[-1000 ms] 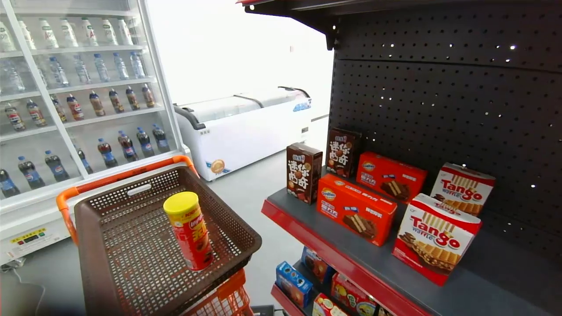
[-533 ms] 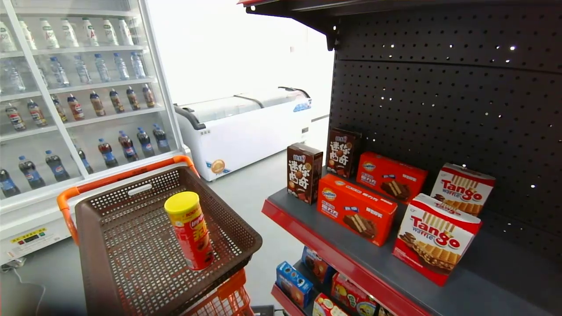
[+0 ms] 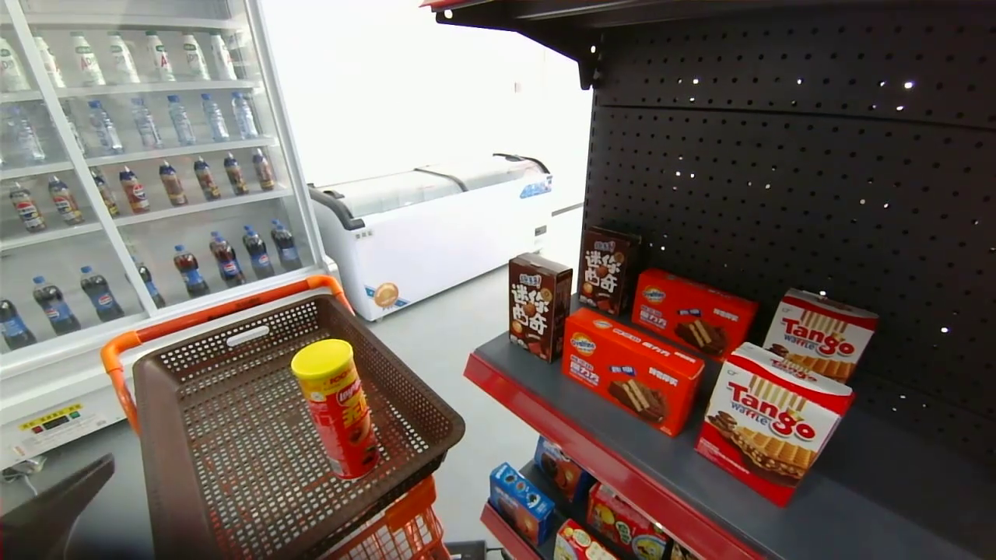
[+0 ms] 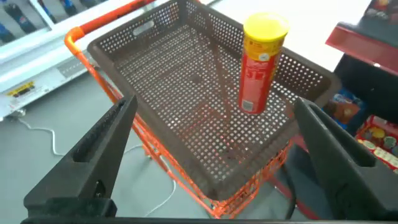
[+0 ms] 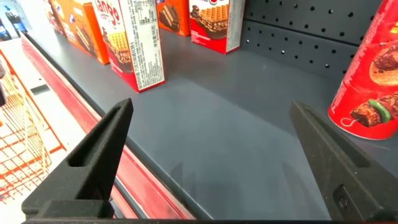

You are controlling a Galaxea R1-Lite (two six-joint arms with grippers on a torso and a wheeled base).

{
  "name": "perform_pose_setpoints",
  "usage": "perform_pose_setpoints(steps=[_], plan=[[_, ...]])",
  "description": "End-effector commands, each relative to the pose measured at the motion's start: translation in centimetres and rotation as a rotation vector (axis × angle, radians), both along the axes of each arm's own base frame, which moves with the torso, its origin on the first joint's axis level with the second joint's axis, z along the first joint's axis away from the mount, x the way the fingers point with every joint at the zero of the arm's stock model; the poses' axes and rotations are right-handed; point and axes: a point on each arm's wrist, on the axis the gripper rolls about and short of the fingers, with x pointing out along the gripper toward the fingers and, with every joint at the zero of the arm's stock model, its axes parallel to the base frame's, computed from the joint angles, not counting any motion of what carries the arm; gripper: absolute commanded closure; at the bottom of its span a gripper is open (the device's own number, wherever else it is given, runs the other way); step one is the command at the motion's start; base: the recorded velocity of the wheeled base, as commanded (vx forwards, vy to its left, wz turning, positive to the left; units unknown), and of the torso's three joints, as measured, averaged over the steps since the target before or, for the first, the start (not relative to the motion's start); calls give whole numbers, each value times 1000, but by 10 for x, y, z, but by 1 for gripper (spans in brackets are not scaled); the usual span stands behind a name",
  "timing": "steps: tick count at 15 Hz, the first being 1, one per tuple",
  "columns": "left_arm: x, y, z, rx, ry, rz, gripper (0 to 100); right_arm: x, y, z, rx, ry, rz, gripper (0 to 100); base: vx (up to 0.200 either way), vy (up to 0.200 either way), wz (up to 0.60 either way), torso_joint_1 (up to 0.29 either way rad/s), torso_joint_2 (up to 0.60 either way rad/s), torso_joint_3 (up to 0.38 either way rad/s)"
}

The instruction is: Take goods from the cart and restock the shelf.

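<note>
Change: left finger point(image 3: 54, 502) now enters head view at 8 o'clock. Can point(image 3: 336, 408) and cart basket point(image 3: 144, 373) unmoved.
Left gripper point(image 4: 214, 106): spread wide, empty, left of basket. Can upright inside, 8 o'clock in head view.
Right gripper point(image 5: 211, 104): wide open, empty, over bare shelf point(image 3: 778, 521) at 4 o'clock, near red tub point(image 5: 370, 81).
Read: pick only starting. Next, move in sideways toward can.
</note>
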Motion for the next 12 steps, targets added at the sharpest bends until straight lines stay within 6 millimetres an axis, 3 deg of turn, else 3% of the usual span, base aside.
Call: perform_pose_setpoints(steps=[1,5,7,12], plan=[[65,1,-9,-17,159,-52,0,0,0,0,0,0,0,0,0,0,0,0,0,0],[104,-5,-31,-40,214,-138,0,0,0,0,0,0,0,0,0,0,0,0,0,0],[121,-7,-56,-36,187,-149,0,0,0,0,0,0,0,0,0,0,0,0,0,0],[123,-18,-101,-35,208,-201,0,0,0,0,0,0,0,0,0,0,0,0,0,0]])
